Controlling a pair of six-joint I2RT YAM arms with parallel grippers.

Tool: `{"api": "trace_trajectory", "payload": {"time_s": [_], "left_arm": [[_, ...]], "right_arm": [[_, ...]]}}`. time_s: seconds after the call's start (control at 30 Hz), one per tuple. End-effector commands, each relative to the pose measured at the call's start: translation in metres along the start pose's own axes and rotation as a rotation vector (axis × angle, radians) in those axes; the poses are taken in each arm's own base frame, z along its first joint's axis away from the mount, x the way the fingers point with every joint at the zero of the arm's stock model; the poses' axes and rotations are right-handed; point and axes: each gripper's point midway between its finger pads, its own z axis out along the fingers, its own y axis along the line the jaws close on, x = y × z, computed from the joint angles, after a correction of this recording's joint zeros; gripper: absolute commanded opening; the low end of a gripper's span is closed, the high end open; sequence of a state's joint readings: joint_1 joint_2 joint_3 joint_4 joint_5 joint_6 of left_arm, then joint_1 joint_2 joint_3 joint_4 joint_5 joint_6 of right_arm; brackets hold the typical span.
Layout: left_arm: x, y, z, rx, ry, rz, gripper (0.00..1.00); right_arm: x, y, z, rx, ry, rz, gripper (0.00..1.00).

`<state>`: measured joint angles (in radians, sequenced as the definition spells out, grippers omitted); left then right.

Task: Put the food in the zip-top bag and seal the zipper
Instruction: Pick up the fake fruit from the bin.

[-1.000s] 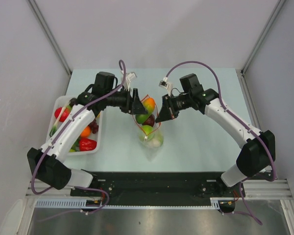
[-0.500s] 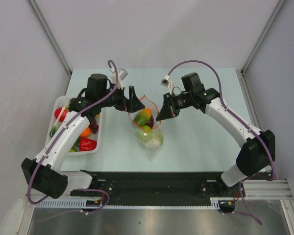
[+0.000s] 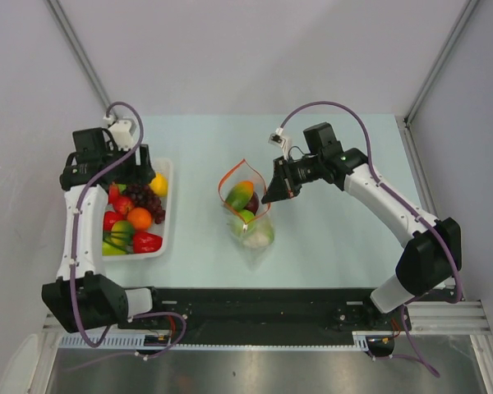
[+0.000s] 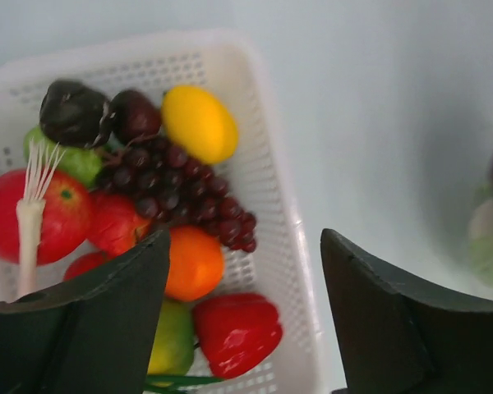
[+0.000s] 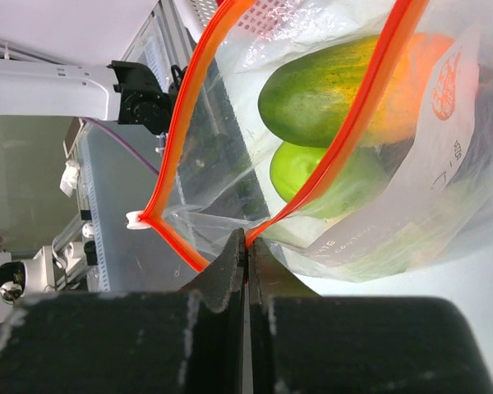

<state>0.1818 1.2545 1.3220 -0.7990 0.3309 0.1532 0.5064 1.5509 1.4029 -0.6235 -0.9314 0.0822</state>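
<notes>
While right jaws pinch zipper point(image 5: 181, 115), left jaws gape above tray point(image 4: 263, 164).

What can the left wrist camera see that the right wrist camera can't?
Only the left wrist view looks into the white tray of loose food: dark grapes, a yellow piece, an orange, a red pepper, framed by the open left gripper. Only the right wrist view shows the orange-red zipper pinched in the shut right gripper and a green piece inside the open mouth. Both catch the zip-top bag, a mere blur at the left view's right edge, and the pale table.
</notes>
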Motion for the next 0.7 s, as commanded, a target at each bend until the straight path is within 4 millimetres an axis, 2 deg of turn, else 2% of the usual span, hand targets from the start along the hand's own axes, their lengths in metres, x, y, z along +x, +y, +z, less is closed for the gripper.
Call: {"api": "trace_trajectory", "payload": {"time_s": [0.0, 0.1, 0.23, 0.33, 0.4, 0.5, 0.63, 0.67], "left_arm": [[0.049, 0.042, 0.0, -0.074, 0.188, 0.179, 0.75], [0.076, 0.049, 0.001, -0.038, 0.295, 0.236, 0.74], [0.107, 0.045, -0.005, 0.039, 0.395, 0.305, 0.83], [0.122, 0.049, -0.005, 0.032, 0.439, 0.324, 0.84], [0.122, 0.052, -0.002, 0.019, 0.425, 0.323, 0.84], [0.106, 0.059, 0.006, -0.016, 0.381, 0.304, 0.82], [0.034, 0.089, 0.017, -0.189, 0.18, 0.26, 0.83], [0.021, 0.093, 0.021, -0.214, 0.144, 0.201, 0.83]], "right_arm": [[-0.001, 0.005, -0.005, 0.004, -0.011, -0.048, 0.0], [0.001, 0.004, -0.005, 0.01, -0.01, -0.047, 0.0], [0.004, 0.001, -0.005, 0.014, -0.004, -0.044, 0.0], [0.007, 0.0, -0.002, 0.008, 0.004, -0.036, 0.0], [0.007, -0.001, 0.0, 0.004, 0.007, -0.03, 0.0], [0.009, 0.0, 0.003, -0.001, 0.012, -0.029, 0.0], [0.009, -0.001, 0.005, -0.005, 0.011, -0.027, 0.0], [0.009, -0.003, 0.007, -0.006, 0.013, -0.023, 0.0]]}}
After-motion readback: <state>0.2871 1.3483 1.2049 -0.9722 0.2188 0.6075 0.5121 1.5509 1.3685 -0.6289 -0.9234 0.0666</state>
